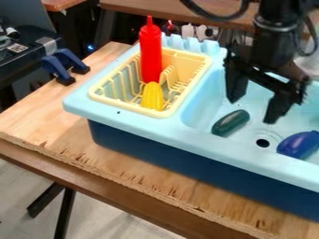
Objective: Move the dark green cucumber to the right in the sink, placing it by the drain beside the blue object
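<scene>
1. We see a yellow rack (pixel 122 105) beside the basin, holding a red bottle (pixel 150 53) and corn (pixel 152 96).
2. In the blue sink (pixel 177 131) we find a dark green vegetable (pixel 230 123) and a purple eggplant (pixel 299 144), the drain (pixel 263 143) between them.
3. We note the gripper (pixel 252 111) pointing down over the basin, near the green vegetable, fingers spread, empty.

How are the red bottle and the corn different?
The red bottle is red, but the corn is yellow. The bottle looks taller, and the corn looks shorter. The bottle has a thin, pointy tip, while the corn has a rounded top. Both are in the yellow dish rack.
</scene>
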Controlling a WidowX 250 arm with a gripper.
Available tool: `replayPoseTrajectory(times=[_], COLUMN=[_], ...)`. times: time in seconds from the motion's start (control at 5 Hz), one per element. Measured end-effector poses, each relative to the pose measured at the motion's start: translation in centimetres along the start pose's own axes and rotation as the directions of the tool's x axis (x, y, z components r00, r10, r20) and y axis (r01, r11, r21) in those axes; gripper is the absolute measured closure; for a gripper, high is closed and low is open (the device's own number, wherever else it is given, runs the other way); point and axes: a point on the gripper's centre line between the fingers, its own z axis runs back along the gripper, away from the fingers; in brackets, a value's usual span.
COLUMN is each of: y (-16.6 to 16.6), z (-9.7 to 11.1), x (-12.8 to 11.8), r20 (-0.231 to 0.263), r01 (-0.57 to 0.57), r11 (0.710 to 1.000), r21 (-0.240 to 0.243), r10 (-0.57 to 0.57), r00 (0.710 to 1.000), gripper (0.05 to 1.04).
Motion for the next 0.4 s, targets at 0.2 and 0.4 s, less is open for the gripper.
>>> replayPoseTrajectory(times=[0.2, 0.4], y=[0.64, 1.23], z=[-0.61, -1.41], x=[0.60, 0.48], r20=[-0.071, -0.074], r01=[0.108, 0.109], r11=[0.994, 0.994], r21=[-0.029, -0.012], r10=[-0.110, -0.109], r00=[0.991, 0.991], gripper=[0.081, 0.081])
